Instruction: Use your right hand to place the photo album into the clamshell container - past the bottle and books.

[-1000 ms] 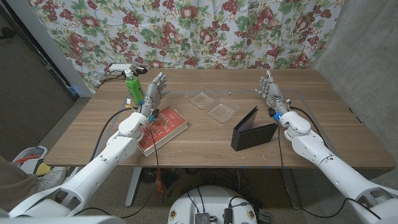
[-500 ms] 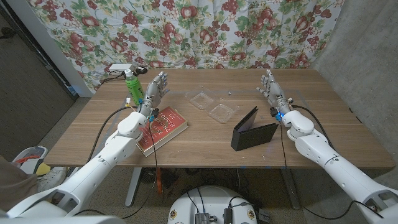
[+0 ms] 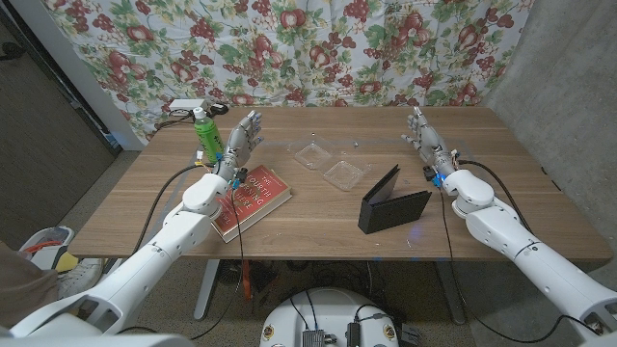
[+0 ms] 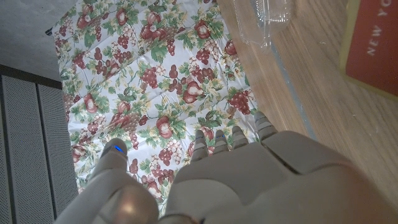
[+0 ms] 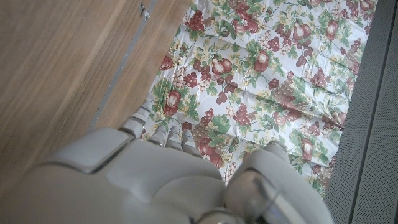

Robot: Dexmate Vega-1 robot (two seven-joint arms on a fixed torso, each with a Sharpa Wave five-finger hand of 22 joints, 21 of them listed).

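The black photo album (image 3: 393, 200) stands on the table, propped open like a tent, right of centre. The clear clamshell container (image 3: 333, 164) lies open in two halves just beyond it, toward the table's middle; one clear half (image 4: 264, 18) also shows in the left wrist view. My right hand (image 3: 423, 142) is raised with fingers apart, beyond and to the right of the album, holding nothing. My left hand (image 3: 241, 141) stands with fingers spread between the green bottle (image 3: 206, 137) and the red book (image 3: 251, 197), empty too.
A flowered curtain (image 3: 289, 48) hangs behind the table. A white power strip (image 3: 186, 104) lies at the far left corner. The red book's edge (image 4: 373, 46) shows in the left wrist view. Bare wood lies in front of and to the right of the album.
My right forearm has shifted slightly to the right; the hand stays raised and empty. The left arm has moved slightly too; the objects have not moved.
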